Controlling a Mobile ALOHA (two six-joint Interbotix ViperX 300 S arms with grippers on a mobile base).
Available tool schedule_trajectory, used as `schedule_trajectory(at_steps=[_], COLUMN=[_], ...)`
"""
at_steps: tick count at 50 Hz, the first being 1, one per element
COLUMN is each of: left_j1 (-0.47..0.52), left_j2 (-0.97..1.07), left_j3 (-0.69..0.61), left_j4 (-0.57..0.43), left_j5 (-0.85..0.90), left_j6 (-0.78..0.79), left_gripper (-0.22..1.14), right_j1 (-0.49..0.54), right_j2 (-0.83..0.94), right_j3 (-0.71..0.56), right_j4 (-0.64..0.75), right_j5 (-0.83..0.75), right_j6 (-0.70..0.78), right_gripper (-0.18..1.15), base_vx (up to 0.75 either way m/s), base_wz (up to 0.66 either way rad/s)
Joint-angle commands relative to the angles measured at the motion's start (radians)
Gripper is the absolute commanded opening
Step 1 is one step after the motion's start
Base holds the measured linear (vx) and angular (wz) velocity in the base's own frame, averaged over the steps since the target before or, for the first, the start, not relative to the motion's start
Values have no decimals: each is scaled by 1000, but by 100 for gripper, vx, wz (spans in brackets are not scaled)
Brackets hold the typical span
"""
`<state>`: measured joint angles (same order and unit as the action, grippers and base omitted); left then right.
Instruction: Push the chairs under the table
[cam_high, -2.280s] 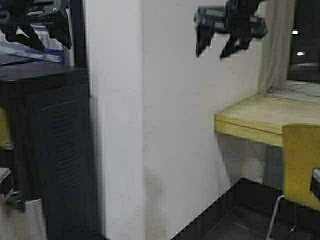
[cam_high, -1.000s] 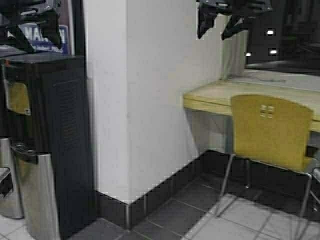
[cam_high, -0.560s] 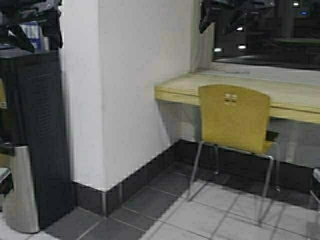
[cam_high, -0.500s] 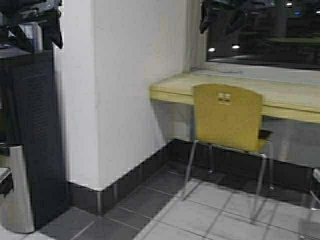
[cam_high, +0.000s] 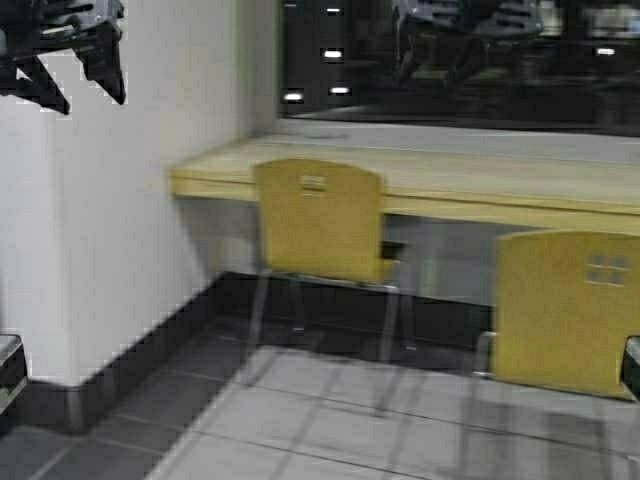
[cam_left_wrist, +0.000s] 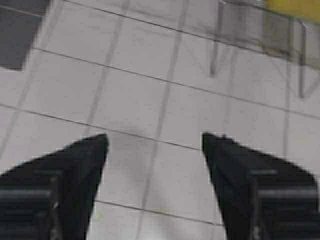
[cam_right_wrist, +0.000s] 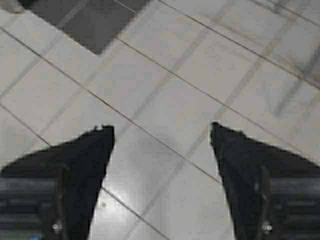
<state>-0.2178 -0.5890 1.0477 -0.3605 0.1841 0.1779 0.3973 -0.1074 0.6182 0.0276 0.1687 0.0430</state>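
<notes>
Here, chairs: two yellow-tan plywood chairs are standing on the tiled floor, backs facing the camera; the left chair is sitting at centre-left of the high view, the right chair at the lower right, partly cut by the frame edge.
Table: the long light-wood table is running across the middle of the frame from the white wall to the right edge; the left chair is standing at its edge, seat tucked under, the right chair in front of its edge, seat not tucked under.
Left gripper: the left gripper is hanging in the upper left corner, jaws spread apart, grasping nothing; its wrist view is looking down on floor tiles and chrome chair legs.
Right gripper: the right gripper is hanging at upper centre-right against the dark window, jaws likewise released and empty.
</notes>
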Motion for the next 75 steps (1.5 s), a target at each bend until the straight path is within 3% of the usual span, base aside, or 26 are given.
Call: schedule_trajectory(at_steps=[1,55,66,75], left_j1=[-2,-2,-2,-2], left_j2=[-2,49,49,80], left_j3=[-14,-18,-12,8], left_j4=[-3,-26,-54,-153], left_j5=[0,12,18,-12], left_j6=[-2,-8,-11,-84], left_gripper=[92,92,92,92], right_j1=[-2,0,-2,-2], right_j2=[-2,66,83,98], right_j3=[-25,-25,-20,-11], right_j4=[2,48,80,81], right_j5=[-3,14,14,6], right_j6=[6,23,144,290], right_gripper=[93,93,93,93], base_vx=[-9,-2,12,17], base_wz=[-50,-32,-10,-11])
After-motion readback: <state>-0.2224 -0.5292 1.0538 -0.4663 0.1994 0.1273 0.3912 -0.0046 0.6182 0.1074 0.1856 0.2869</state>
